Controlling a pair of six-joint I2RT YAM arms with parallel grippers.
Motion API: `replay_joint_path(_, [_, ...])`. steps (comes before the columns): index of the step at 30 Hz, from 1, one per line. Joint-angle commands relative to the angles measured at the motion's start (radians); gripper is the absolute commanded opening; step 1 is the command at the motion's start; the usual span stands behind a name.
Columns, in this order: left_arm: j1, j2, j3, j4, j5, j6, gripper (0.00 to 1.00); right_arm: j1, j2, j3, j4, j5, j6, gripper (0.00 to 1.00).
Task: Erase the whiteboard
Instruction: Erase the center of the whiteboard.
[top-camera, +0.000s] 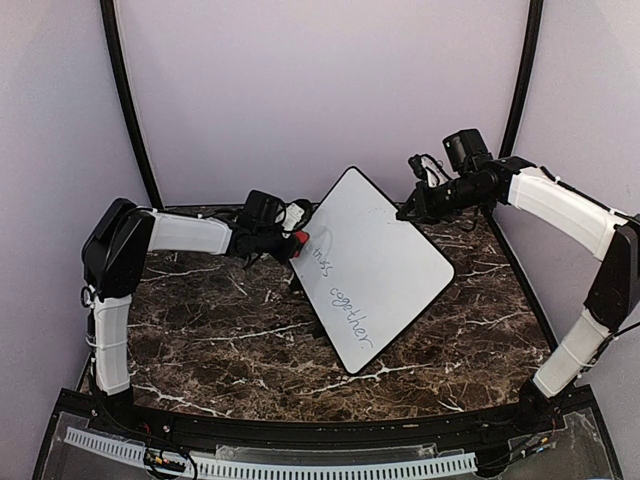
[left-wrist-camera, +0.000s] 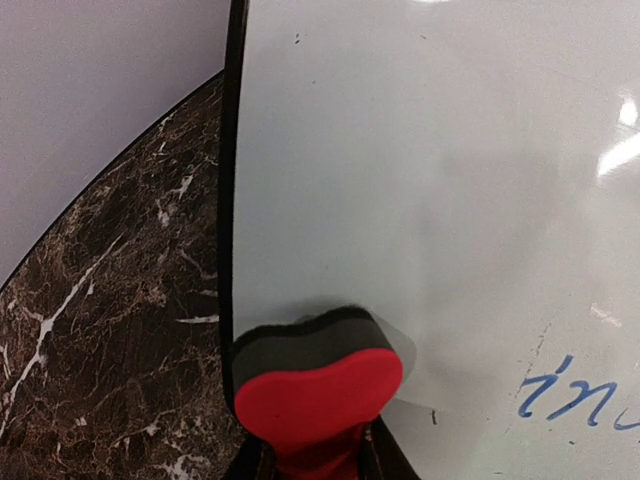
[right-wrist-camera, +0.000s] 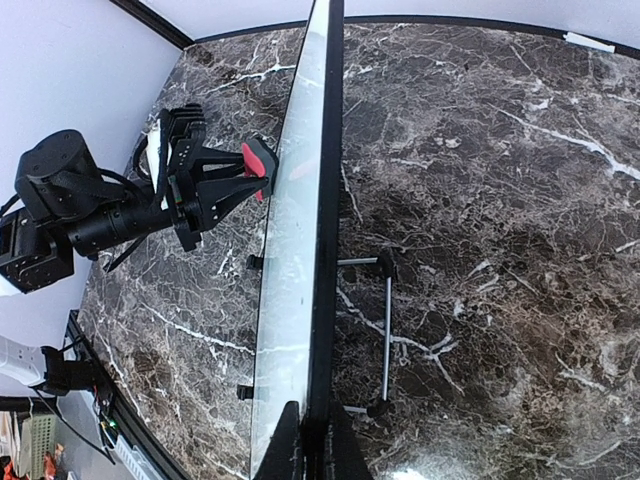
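Eraser (left-wrist-camera: 315, 385), clenched in my left hand (top-camera: 296, 243), is pressing on the whiteboard (top-camera: 385, 260), which is leaning on a wire stand (right-wrist-camera: 386, 335) mid-bench (top-camera: 200, 330). It is looking light, stiff and slick, so I am trusting my right hand (top-camera: 408, 210), pinching its thin edge, to brace it.

I'm seeing soft, even light throughout. Glare is streaking the whiteboard (left-wrist-camera: 430, 200) toward the left wrist view's right edge, and the red eraser (left-wrist-camera: 315, 390) is casting a faint shadow there.

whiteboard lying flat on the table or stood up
Stood up, tilted: the whiteboard shows edge-on above the table, a wire stand behind it, right hand clamping its edge.
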Motion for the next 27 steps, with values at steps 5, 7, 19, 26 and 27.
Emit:
replay_joint_path(5, [-0.13, -0.014, -0.097, 0.084, 0.127, -0.018, 0.0, 0.039, -0.003, -0.025, -0.006, -0.109, -0.118, 0.0])
replay_joint_path(7, [-0.148, -0.023, -0.115, 0.103, 0.146, -0.022, 0.0, 0.04, -0.002, -0.025, -0.006, -0.111, -0.118, 0.0])
replay_joint_path(19, [-0.2, -0.076, -0.159, 0.155, 0.118, -0.03, 0.0, 0.04, 0.009, -0.017, -0.008, -0.114, -0.119, 0.0])
replay_joint_path(26, [-0.111, -0.027, -0.096, 0.08, -0.036, -0.007, 0.0, 0.04, 0.003, -0.02, -0.007, -0.111, -0.119, 0.0])
replay_joint_path(27, [-0.101, -0.021, -0.09, 0.068, -0.046, -0.004, 0.0, 0.04, 0.003, -0.02, -0.007, -0.111, -0.118, 0.0])
